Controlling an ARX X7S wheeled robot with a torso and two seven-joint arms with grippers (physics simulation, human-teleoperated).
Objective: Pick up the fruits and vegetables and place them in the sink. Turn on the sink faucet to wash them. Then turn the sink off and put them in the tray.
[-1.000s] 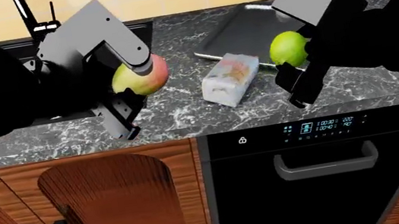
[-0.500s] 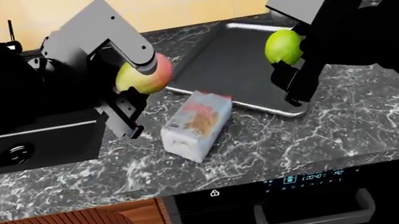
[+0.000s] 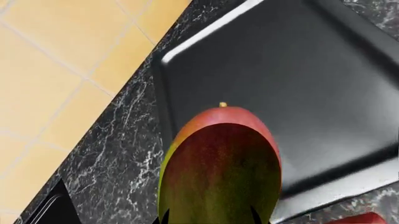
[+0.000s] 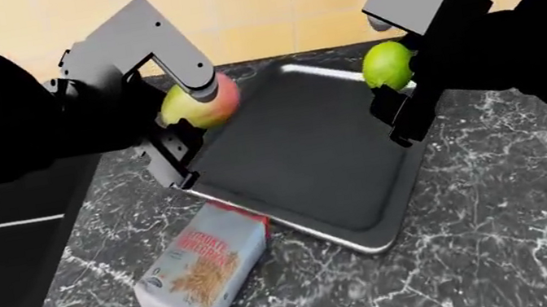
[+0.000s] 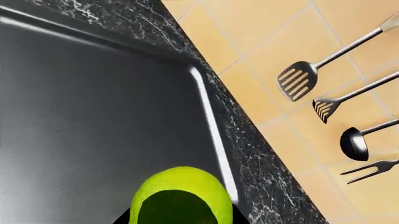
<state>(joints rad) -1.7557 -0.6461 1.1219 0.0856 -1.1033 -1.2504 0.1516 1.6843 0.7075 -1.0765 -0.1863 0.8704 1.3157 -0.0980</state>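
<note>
Both claws hang over the tray [image 4: 307, 156], left claw [image 4: 186, 122] pinching the mango [image 4: 202, 101], right claw [image 4: 401, 88] the lime [image 4: 387, 65]; released high, either could roll off.

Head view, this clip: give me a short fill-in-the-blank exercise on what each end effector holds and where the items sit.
1. The left end effector grips the red-blushed ____.
2. The right end effector grips the green ____.
3. Both fruits hang above the dark ____, which holds nothing yet.
4. The printed grain bag lies on the ____, at the tray's near corner.

Missing words: mango; lime; tray; counter.
</note>
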